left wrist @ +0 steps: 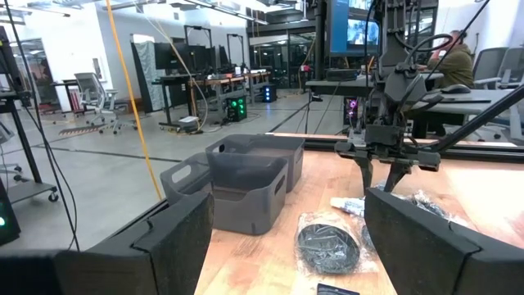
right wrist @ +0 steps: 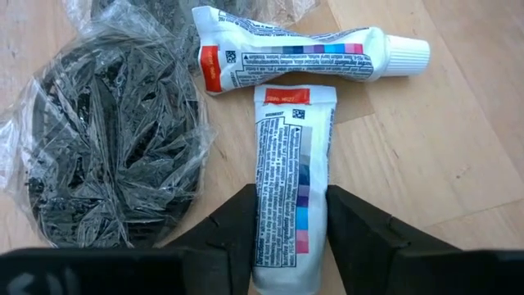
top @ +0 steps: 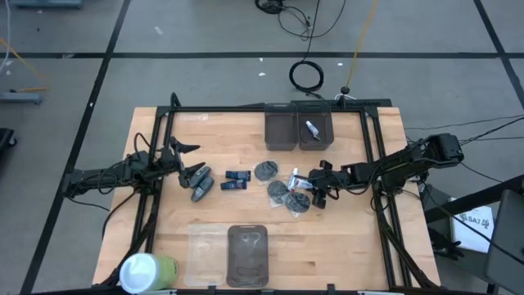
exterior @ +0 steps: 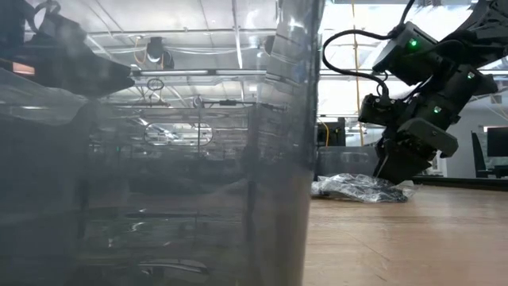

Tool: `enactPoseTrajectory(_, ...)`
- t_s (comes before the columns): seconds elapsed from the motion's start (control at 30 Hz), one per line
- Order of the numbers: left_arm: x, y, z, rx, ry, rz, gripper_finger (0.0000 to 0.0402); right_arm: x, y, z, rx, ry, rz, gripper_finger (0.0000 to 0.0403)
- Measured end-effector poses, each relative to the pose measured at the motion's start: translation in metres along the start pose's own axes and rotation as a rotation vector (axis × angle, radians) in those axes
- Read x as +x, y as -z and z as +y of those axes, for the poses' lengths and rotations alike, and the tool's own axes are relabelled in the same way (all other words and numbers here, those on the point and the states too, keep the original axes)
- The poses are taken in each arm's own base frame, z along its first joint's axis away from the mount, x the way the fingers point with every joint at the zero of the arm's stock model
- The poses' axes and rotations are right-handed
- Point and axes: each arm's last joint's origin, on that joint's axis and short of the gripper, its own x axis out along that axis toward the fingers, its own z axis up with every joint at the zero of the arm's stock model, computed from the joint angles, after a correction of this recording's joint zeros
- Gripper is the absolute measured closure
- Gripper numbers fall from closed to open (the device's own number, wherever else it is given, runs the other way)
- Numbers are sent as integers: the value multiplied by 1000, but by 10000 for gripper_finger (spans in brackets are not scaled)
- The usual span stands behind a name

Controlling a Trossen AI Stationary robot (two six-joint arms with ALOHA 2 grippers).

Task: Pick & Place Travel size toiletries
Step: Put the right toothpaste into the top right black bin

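The right gripper [right wrist: 288,225] is down at the wooden table [top: 344,238], its two dark fingers [right wrist: 233,225] standing either side of a small white tube with a red band and coloured squares [right wrist: 286,176]. The tube lies flat between them, the fingers close against its sides; I cannot tell whether they are pressing it yet. A second white tube with a ribbed cap [right wrist: 311,53] lies crosswise just beyond the first one's crimped end, touching or nearly so. Beside both sits a dark grey round flat packet in crinkled clear wrap [right wrist: 106,156].

Seen from above, the right arm [top: 393,164] reaches in low from the table's right edge, stretched toward the middle, its gripper [top: 321,187] over the cluster of packets. The left gripper [top: 182,157] hangs spread wide near the left side, that arm reaching in across the left edge. Two grey oblong bottles [top: 199,182] lie just beside it, and two dark blue packs [top: 236,180] a little farther in. Two dark see-through bins [top: 298,129] stand at the far edge, one with a white tube [top: 312,128] inside.
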Motion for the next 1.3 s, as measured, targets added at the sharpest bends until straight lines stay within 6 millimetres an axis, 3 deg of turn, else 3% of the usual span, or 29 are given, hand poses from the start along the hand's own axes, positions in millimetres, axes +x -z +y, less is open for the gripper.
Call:
enactPoseTrajectory(0.93,0,0,0,0,0,0,91,0,0,0,-4,0,3,276)
enactPoseTrajectory(1.3,0,0,0,0,1,0,92,0,0,0,-10,-2,4,312)
